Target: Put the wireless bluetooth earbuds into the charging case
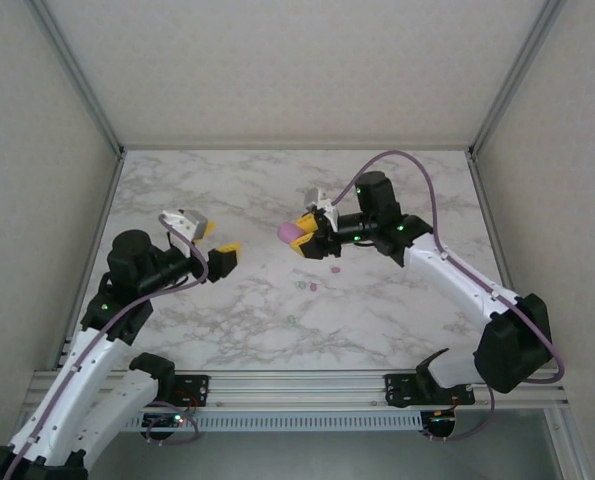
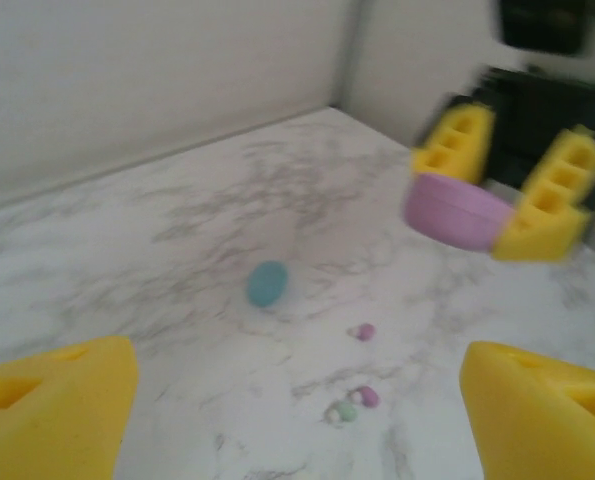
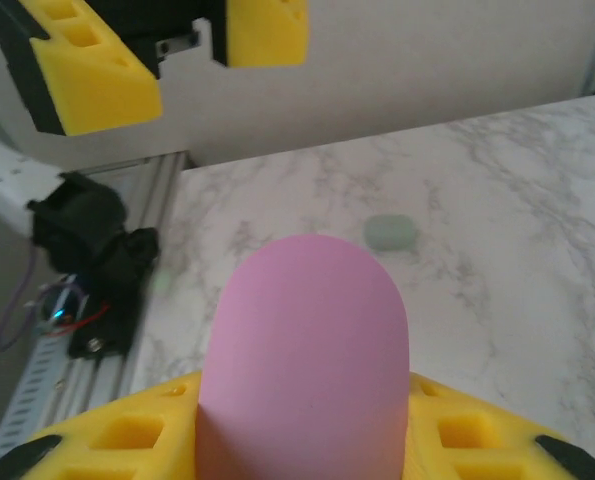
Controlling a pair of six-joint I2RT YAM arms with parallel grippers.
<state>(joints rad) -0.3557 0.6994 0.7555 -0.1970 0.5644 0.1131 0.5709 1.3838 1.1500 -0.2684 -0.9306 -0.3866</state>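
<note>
Your right hand (image 1: pixel 307 240) grips the pink case (image 1: pixel 290 232) across its width, raised over the middle of the table (image 1: pixel 227 190). The case's rounded end juts out toward the left edge. The earbuds (image 1: pixel 314 285) lie loose on the table just to the near side of that hand. Your left hand (image 1: pixel 217 243), spread wide and empty, faces them from the left, so I'd judge it the free one for the pick.

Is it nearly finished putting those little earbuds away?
Barely begun. Nothing looks done: the tiny earbuds lie loose on the marble table. In hand: the right gripper holds the pink case off the table. The left gripper hangs open, empty. All buds are left to insert.
</note>
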